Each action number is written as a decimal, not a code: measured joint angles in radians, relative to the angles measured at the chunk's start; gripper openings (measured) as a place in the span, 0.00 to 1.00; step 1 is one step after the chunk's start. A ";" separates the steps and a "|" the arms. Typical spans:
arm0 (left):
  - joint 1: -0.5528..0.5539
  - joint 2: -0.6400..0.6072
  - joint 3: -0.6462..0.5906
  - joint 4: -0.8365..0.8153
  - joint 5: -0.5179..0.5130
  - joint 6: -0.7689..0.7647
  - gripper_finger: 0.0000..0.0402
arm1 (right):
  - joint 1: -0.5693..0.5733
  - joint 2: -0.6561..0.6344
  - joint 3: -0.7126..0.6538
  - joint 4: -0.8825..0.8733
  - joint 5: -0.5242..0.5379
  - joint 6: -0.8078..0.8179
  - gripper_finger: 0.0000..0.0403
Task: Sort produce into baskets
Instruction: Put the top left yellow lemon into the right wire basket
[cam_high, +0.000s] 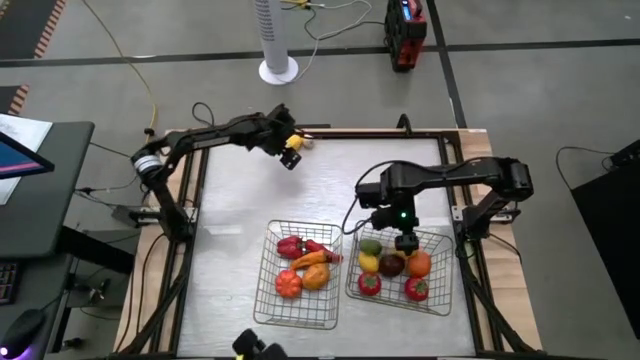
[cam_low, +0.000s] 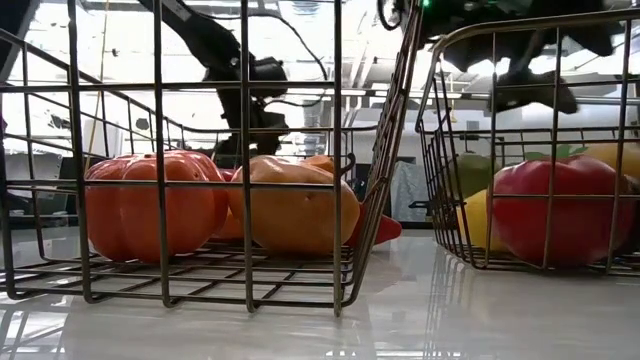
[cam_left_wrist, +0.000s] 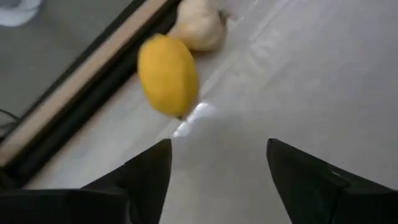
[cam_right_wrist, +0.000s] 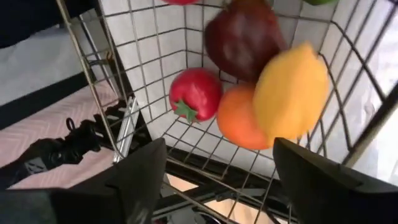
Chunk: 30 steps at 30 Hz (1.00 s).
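Observation:
Two wire baskets stand on the table's near half. The left basket holds a long red pepper, a carrot and round orange and red pieces. The right basket holds green, yellow, dark purple, orange and red pieces. My right gripper is open and empty above the right basket; in its wrist view a yellow fruit shows against an orange one. My left gripper is open and empty at the far edge, just short of a lemon and a whitish garlic lying on the table.
A raised wooden rail runs along the table's far edge right behind the lemon and garlic. The table frame borders left and right. Bare tabletop lies between the far edge and the baskets. In the low view the basket walls stand close together.

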<state>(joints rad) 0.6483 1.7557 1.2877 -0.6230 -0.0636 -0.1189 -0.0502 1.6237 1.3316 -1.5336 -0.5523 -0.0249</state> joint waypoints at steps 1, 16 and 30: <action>0.004 0.019 0.025 -0.014 -0.006 0.014 0.64 | -0.001 -0.008 -0.008 0.003 0.000 0.007 0.82; 0.077 0.212 0.275 -0.134 0.108 0.140 0.71 | -0.084 -0.102 -0.024 0.136 0.001 0.116 0.84; 0.099 0.108 0.193 -0.165 0.147 0.264 0.68 | -0.097 -0.099 -0.024 0.135 0.002 0.107 0.84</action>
<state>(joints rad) 0.7474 1.8632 1.4805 -0.7883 0.0829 0.1451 -0.1467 1.5246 1.3079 -1.3991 -0.5505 0.0820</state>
